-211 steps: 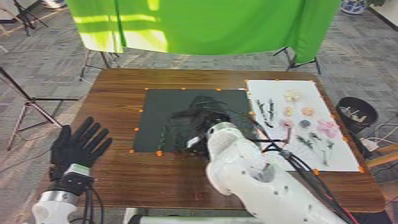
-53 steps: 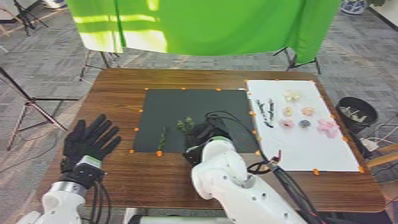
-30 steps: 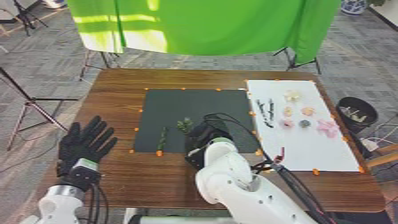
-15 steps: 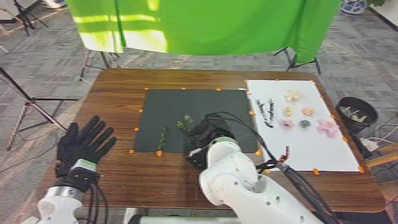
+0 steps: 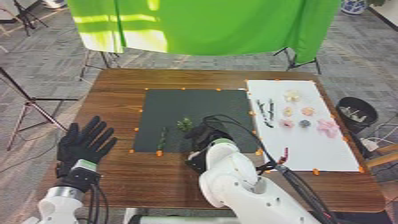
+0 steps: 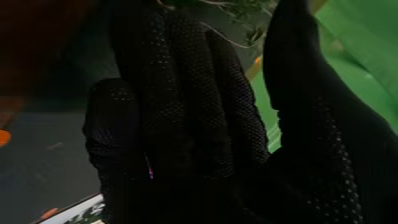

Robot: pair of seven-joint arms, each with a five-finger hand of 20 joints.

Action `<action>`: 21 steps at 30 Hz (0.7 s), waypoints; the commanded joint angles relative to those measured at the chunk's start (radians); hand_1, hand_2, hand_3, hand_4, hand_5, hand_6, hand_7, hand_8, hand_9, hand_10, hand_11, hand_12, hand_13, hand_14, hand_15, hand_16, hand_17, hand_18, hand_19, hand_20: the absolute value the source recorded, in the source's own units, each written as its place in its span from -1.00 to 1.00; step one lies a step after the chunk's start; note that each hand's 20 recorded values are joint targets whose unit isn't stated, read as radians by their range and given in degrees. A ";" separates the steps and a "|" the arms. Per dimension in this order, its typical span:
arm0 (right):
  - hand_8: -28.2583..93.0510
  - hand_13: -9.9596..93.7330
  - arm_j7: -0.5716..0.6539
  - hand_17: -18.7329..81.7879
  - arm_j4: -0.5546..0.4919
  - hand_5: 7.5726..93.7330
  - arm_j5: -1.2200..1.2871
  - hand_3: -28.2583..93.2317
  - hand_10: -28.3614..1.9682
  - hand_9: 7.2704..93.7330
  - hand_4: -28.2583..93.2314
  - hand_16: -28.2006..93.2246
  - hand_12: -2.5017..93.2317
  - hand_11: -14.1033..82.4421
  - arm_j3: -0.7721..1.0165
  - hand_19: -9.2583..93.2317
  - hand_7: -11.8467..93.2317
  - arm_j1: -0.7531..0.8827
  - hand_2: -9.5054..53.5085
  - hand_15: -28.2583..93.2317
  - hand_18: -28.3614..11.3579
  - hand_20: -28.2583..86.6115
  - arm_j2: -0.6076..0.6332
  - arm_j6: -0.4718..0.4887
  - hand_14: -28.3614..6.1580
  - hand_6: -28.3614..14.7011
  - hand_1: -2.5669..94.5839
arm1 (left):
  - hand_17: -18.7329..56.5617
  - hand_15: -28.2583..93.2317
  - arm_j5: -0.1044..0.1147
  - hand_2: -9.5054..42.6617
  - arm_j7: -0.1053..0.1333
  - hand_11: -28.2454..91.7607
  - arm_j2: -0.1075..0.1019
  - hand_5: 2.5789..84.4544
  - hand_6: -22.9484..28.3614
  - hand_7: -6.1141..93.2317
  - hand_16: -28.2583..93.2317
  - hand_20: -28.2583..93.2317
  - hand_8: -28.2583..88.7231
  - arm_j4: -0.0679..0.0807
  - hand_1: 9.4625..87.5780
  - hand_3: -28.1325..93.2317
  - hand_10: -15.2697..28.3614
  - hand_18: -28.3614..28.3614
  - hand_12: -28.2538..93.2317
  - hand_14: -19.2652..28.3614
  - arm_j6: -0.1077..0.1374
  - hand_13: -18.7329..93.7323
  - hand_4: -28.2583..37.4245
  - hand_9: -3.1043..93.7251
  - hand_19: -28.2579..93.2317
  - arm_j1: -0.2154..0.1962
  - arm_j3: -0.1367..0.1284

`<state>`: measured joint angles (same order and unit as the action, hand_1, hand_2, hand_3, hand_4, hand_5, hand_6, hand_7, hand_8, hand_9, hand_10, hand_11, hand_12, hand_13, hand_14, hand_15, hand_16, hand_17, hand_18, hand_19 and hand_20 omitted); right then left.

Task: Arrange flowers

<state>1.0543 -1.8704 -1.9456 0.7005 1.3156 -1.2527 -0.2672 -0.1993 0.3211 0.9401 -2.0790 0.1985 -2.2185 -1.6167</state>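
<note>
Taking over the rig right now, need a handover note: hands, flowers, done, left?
Left hand: open, waiting beside the dark mat.
Right hand: over the mat, fingers extended; anything under it can't be judged.
Done: a thin green stem lies on the mat.
Left: the loose blooms and dark twigs on the white sheet look yet to be placed.

Bench [image 5: 133, 180], grained brown wood; mat [image 5: 182, 102], dark and matt; curtain [image 5: 213, 25], green cloth; right hand [image 5: 206, 136], textured black fabric; arm [image 5: 249, 192], smooth white.
</note>
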 commanded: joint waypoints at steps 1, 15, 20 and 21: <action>-0.72 0.70 -0.012 0.25 -0.026 0.36 -0.015 0.69 -0.46 0.71 -0.90 -0.22 -0.64 -0.43 -0.004 1.00 -0.66 0.012 -1.00 0.20 -0.79 -0.24 0.009 0.058 -0.16 -0.30 -0.07 | -0.70 -0.06 0.008 0.02 0.006 -0.21 0.010 -0.14 0.26 -0.72 -0.65 -0.42 -0.64 -0.003 -0.65 0.58 0.37 0.49 -0.45 0.49 -0.001 -0.34 -1.00 -0.39 -0.04 -0.023 -0.006; -0.72 0.69 -0.093 0.26 -0.066 0.06 -0.197 0.68 -0.55 0.66 -0.88 -0.22 -0.65 -0.44 -0.041 1.00 -0.72 0.022 -0.89 0.24 -0.83 -0.22 0.038 0.272 -0.20 -0.54 -0.19 | -0.71 -0.05 0.007 0.02 0.006 -0.21 0.014 -0.13 0.27 -0.72 -0.66 -0.43 -0.64 -0.001 -0.65 0.58 0.39 0.50 -0.44 0.51 0.000 -0.34 -1.00 -0.37 -0.03 -0.019 -0.005; -0.73 0.69 -0.114 0.25 -0.075 0.00 -0.237 0.67 -0.58 0.65 -0.88 -0.22 -0.66 -0.46 -0.044 1.00 -0.73 0.027 -0.88 0.24 -0.85 -0.22 0.041 0.334 -0.19 -0.64 -0.21 | -0.71 -0.05 0.009 0.02 0.004 -0.21 0.017 -0.13 0.27 -0.72 -0.66 -0.43 -0.64 0.000 -0.65 0.58 0.38 0.50 -0.44 0.51 0.002 -0.34 -1.00 -0.37 -0.03 -0.021 -0.007; -0.73 0.69 -0.108 0.25 -0.080 -0.01 -0.225 0.67 -0.59 0.64 -0.88 -0.22 -0.66 -0.46 -0.042 1.00 -0.73 0.027 -0.88 0.24 -0.85 -0.21 0.041 0.344 -0.19 -0.65 -0.21 | -0.71 -0.05 0.011 0.03 0.005 -0.21 0.017 -0.13 0.27 -0.72 -0.66 -0.43 -0.64 0.000 -0.65 0.58 0.39 0.50 -0.44 0.51 0.000 -0.34 -1.00 -0.37 -0.02 -0.020 -0.006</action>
<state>0.9656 -1.9295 -2.1457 0.6604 1.3355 -1.2168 0.0109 -0.1972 0.3259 0.9452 -2.0794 0.1988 -2.2270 -1.6192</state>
